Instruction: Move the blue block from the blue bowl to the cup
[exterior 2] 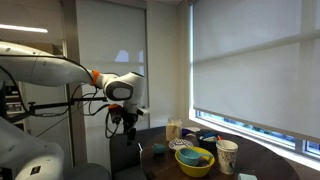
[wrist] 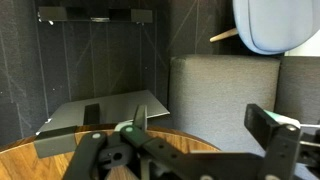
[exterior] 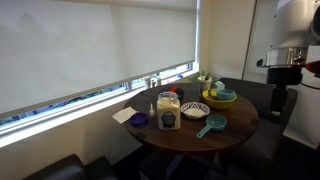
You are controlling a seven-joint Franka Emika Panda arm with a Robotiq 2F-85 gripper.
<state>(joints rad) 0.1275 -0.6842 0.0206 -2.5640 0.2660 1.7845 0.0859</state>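
Observation:
The blue bowl sits nested in a yellow-green bowl on the round wooden table, on the side nearest the arm. It also shows in an exterior view. The blue block is too small to make out. The white cup stands beside the bowl on the window side, and shows in an exterior view. My gripper hangs off the table's edge, raised well above it and apart from every object. In the wrist view the jaws are open and empty.
A patterned bowl, a teal scoop with a long handle, a dark-labelled jar, a dark blue lid and a white napkin are on the table. A grey upholstered seat lies beyond the table edge.

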